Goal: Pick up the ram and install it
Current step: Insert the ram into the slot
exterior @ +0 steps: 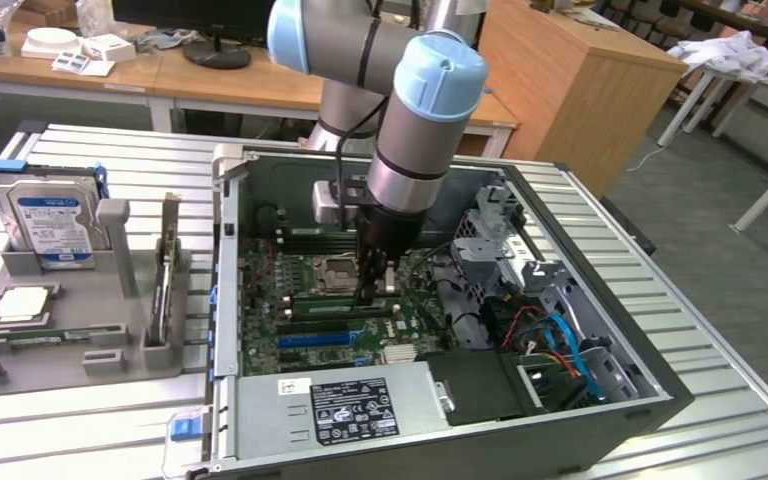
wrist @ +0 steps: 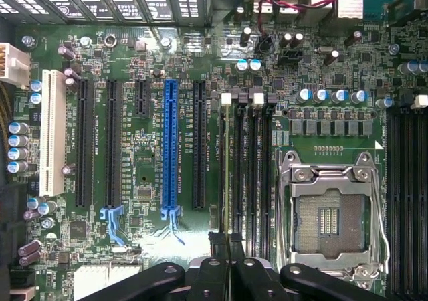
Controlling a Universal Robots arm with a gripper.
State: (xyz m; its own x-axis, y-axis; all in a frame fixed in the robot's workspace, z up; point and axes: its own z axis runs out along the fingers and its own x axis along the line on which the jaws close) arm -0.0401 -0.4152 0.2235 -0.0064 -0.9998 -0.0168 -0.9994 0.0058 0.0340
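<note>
Closed pincer inside case, above slots

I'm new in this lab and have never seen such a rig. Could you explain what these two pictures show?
The grey and blue machine is a robot arm with a gripper at its tip. The exterior view comes from a camera off the arm; the wrist view from one on its wrist, looking past the black fingers. On the slatted metal table lies an open computer case, its green motherboard exposed. At the exterior view's left a grey holder carries a hard drive. The gripper is shut, down over the memory slots beside the empty processor socket. A thin green strip below it looks like the ram; whether it is gripped, I cannot tell.
</note>
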